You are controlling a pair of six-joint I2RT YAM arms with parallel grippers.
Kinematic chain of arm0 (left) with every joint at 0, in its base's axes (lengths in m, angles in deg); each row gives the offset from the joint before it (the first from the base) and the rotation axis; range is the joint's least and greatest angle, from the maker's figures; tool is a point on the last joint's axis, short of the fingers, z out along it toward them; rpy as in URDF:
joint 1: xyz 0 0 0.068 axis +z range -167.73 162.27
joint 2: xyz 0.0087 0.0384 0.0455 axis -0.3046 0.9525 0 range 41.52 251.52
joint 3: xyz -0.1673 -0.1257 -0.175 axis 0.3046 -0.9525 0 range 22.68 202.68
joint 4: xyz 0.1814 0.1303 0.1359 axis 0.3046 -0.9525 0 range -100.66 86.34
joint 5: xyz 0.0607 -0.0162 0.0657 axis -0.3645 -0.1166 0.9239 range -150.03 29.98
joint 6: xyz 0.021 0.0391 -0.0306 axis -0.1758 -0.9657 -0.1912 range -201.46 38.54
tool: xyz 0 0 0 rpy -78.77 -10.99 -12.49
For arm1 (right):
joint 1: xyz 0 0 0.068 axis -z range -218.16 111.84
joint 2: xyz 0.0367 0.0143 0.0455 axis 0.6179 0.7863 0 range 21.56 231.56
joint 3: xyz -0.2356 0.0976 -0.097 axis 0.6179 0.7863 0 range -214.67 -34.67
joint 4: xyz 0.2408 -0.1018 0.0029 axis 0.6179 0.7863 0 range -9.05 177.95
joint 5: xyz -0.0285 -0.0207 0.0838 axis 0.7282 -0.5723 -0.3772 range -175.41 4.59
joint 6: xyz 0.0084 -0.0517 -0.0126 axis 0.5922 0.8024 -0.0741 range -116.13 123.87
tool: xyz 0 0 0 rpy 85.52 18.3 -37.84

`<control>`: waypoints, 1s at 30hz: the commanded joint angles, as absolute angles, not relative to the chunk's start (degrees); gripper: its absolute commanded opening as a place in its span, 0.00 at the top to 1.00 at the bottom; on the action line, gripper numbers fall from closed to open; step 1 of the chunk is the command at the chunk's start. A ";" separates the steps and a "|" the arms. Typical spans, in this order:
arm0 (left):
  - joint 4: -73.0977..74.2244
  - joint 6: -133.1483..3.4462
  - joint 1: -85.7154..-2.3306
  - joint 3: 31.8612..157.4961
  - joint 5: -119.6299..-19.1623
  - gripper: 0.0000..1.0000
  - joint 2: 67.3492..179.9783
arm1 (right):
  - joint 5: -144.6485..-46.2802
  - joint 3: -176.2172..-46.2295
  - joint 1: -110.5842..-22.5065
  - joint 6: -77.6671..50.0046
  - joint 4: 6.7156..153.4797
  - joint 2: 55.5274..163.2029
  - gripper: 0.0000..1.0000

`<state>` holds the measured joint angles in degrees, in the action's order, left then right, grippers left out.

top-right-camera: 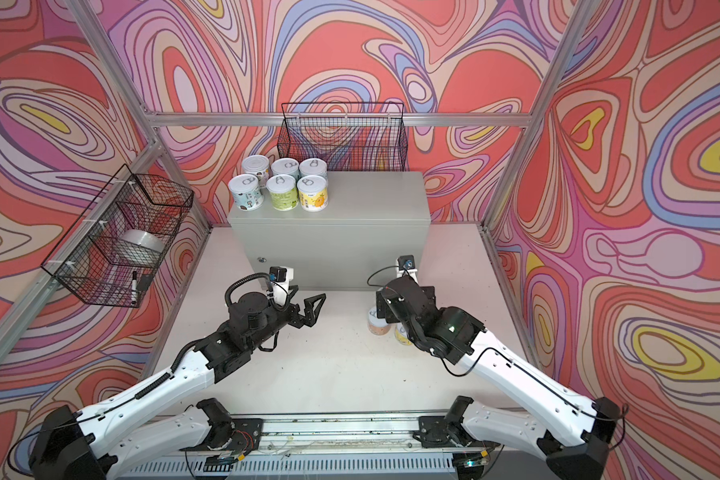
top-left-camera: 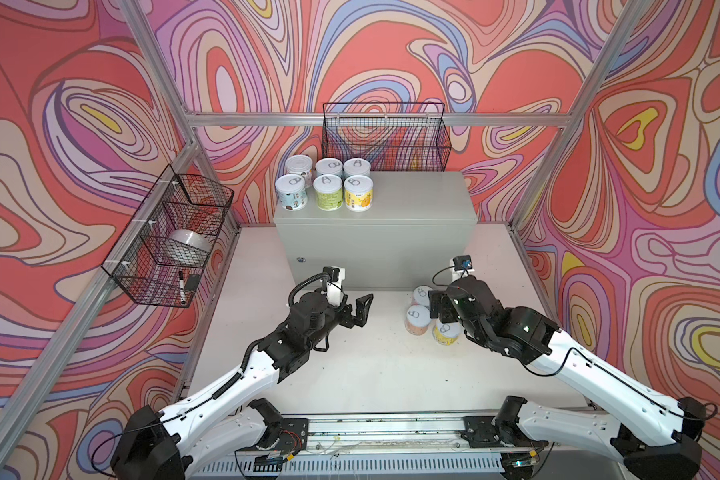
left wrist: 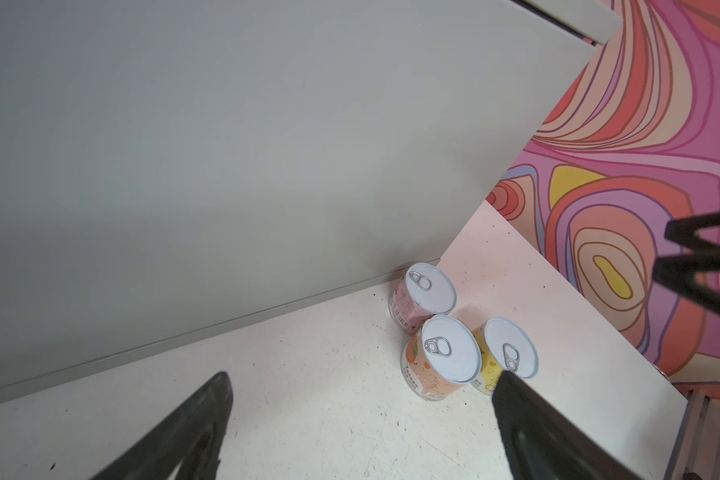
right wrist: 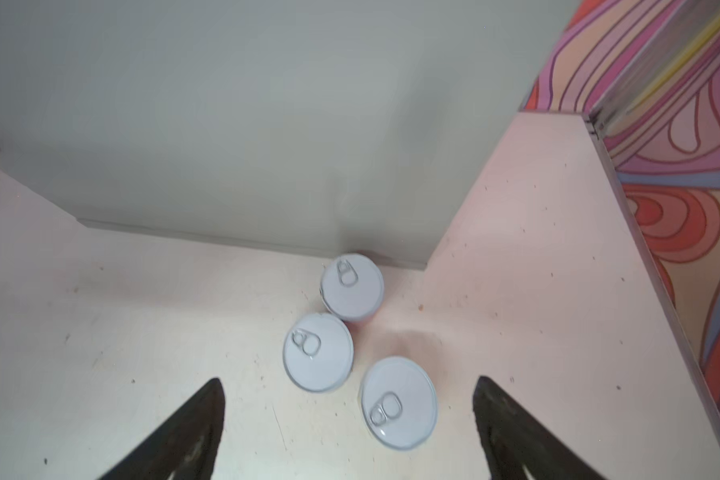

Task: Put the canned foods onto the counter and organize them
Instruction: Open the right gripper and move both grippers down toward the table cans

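Observation:
Six canned foods (top-left-camera: 329, 189) (top-right-camera: 282, 189) stand in two rows on the back left corner of the counter (top-left-camera: 412, 199) (top-right-camera: 371, 199), a light-grey cabinet. Three more stand on the table by its front right corner: a pink can (top-left-camera: 420, 294) (left wrist: 429, 291) (right wrist: 352, 286), an orange can (top-left-camera: 417, 319) (left wrist: 449, 353) (right wrist: 317, 352) and a yellow can (top-left-camera: 447, 332) (left wrist: 510, 345) (right wrist: 399, 402). My right gripper (top-left-camera: 439, 307) (right wrist: 348, 380) hovers high above these three, open and empty. My left gripper (top-left-camera: 363, 309) (top-right-camera: 314, 307) (left wrist: 362, 374) is open over bare table to their left.
A black wire basket (top-left-camera: 385, 137) hangs on the back wall behind the counter. Another wire basket (top-left-camera: 167, 237) on the left wall holds a tape roll (top-left-camera: 190, 245) and a marker (top-left-camera: 182, 286). Aluminium frame posts stand at the table's corners.

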<state>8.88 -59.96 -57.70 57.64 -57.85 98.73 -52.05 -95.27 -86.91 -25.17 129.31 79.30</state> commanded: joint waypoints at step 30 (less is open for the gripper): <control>26.98 -59.05 -58.10 45.86 -54.94 0.00 101.02 | -32.75 -63.57 -104.96 -69.42 115.76 88.27 0.02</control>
